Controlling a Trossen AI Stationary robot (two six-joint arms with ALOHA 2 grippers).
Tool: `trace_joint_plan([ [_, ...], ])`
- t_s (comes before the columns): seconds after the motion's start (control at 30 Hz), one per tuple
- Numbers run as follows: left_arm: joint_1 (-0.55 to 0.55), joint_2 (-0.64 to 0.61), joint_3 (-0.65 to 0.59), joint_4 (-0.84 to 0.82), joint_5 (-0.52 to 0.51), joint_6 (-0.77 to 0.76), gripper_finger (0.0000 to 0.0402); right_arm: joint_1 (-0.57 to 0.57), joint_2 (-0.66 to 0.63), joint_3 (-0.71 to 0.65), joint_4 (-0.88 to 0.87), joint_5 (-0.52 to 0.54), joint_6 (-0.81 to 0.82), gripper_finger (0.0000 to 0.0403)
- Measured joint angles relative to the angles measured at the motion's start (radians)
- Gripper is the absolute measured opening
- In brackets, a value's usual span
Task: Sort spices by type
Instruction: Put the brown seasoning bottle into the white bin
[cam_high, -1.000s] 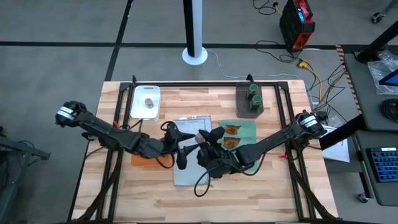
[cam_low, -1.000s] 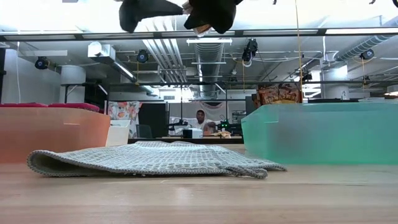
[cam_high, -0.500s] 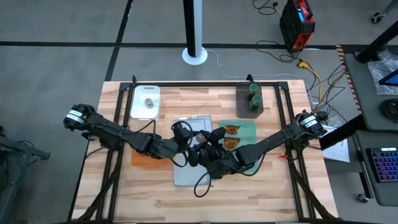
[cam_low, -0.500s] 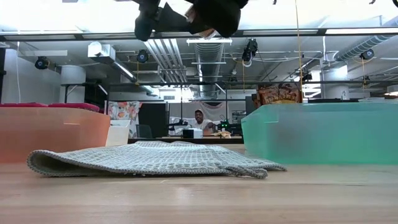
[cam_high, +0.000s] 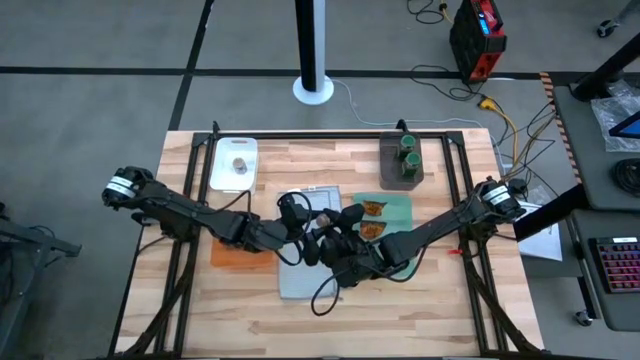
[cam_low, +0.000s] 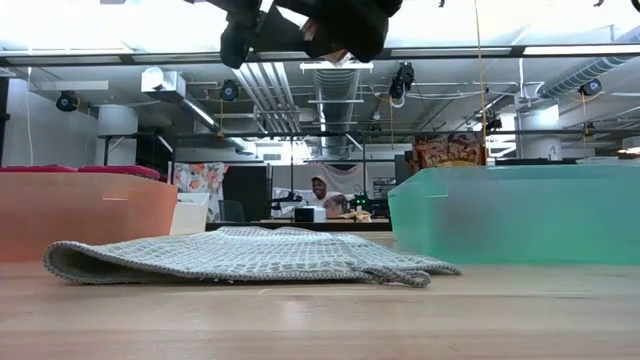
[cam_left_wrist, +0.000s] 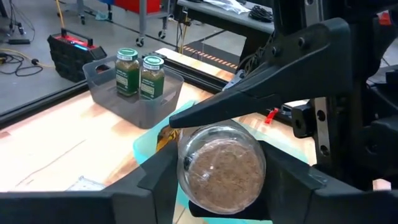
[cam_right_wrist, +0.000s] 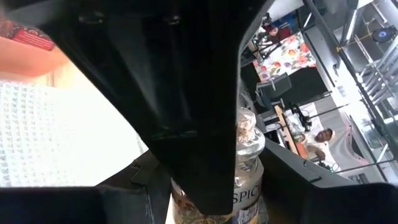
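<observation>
A clear greyish shaker (cam_left_wrist: 221, 169) of brown spice hangs in the air over the grey cloth (cam_high: 310, 272), between both grippers. My left gripper (cam_high: 303, 228) reaches it from the table's left, and my right gripper (cam_high: 328, 240) from the right. Both are shut on it. A second shaker (cam_high: 240, 166) stands in the white bin (cam_high: 224, 152). Two green-topped jars (cam_high: 408, 157) stand in the dark grey bin (cam_high: 387, 172). Two orange-brown packets (cam_high: 372, 217) lie in the green bin (cam_high: 400, 207). The red containers are hidden under my left arm in the high view. My left gripper holds the shaker's body at its bottom end (cam_left_wrist: 186, 163), pinched between the two fingers (cam_left_wrist: 158, 177), which lie along it. It comes roughly level from the table's left. The shaker is lifted clear of the table. My right gripper pinches the same shaker (cam_right_wrist: 245, 149) around its labelled body (cam_right_wrist: 244, 200), with a finger (cam_right_wrist: 146, 186) on each side. My left gripper stands in front and hides most of the hold. The shaker is clear of the grey cloth (cam_low: 240, 255).
The orange bin stands under my left arm, with red tops (cam_low: 80, 170) showing in it in the low view. The green bin stands to the right of the grey cloth. A person sits in the room far behind the table.
My left gripper has moved toward the table's right and far side, up to the shaker held by my right gripper. Its fingers now stand around the shaker. My right gripper has stayed nearly still, with the shaker lifted.
</observation>
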Motion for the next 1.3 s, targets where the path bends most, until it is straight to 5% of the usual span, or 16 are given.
trace_joint_plan([
  [0.33, -0.001, -0.018, 0.000, -0.047, 0.017, 0.012, 0.0160, 0.000, 0.000, 0.000, 0.007, -0.009, 0.043, 0.0183],
  [0.6, 0.007, -0.125, 0.000, -0.237, 0.020, 0.048, 0.0159, -0.002, 0.000, 0.002, 0.019, 0.005, 0.074, 0.0300],
  [0.8, 0.039, -0.206, 0.000, -0.418, 0.012, 0.046, 0.0159, -0.002, 0.000, 0.013, 0.014, 0.008, 0.096, 0.0322],
  [1.1, 0.316, -0.332, 0.011, -1.005, 0.003, -0.054, 0.0159, -0.001, 0.000, 0.027, 0.005, 0.008, 0.149, 0.0300],
  [1.3, 0.553, -0.392, -0.018, -1.097, 0.053, 0.021, 0.0159, -0.003, 0.000, 0.027, -0.010, -0.025, 0.237, 0.0286],
])
